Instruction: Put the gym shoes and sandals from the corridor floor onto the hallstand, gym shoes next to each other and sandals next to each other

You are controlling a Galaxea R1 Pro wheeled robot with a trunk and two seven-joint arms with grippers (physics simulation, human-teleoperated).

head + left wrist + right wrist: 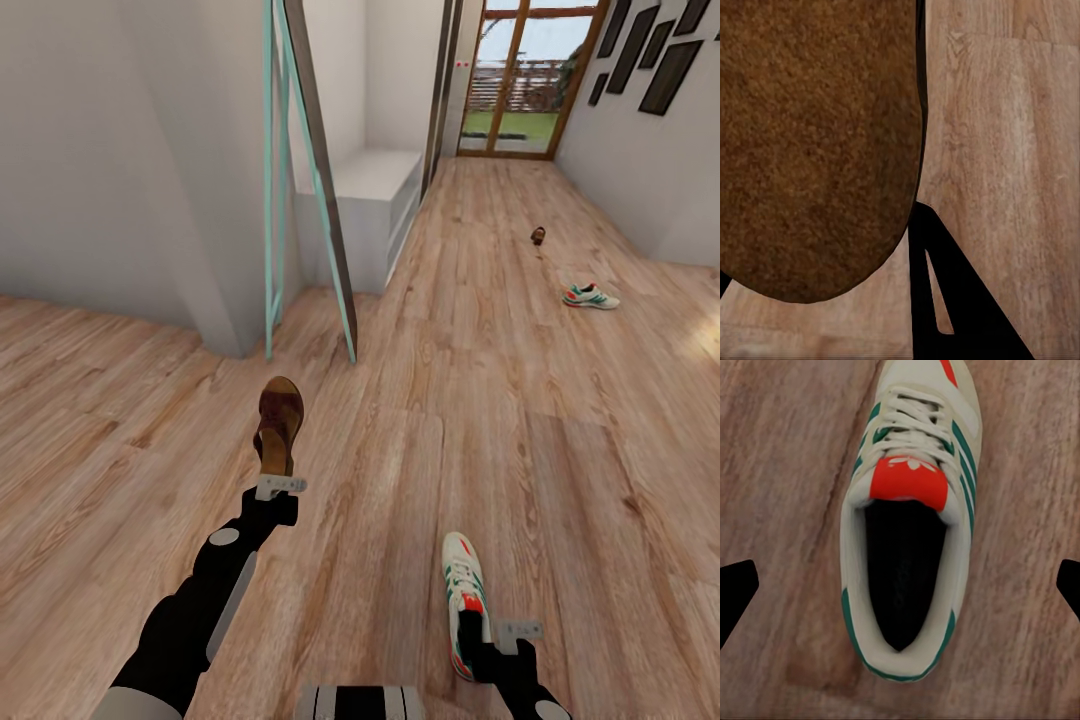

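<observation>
Two brown sandals and two gym shoes are in sight, four pieces of footwear in all. One sandal, dark brown with a grainy suede-like footbed and a rounded oval outline, is clamped in the left gripper and held above the floor; in the left wrist view its textured sole lies across one dark finger. The second sandal is a small dark shape far down the corridor, with a gym shoe lying near it on the planks. The other gym shoe, white with green stripes, laces and a red-orange tongue, rests on the floor just beside the right gripper; in the right wrist view that gripper's fingertips stand wide apart on either side of the shoe, holding nothing. The floor is light brown wood plank with visible grain
</observation>
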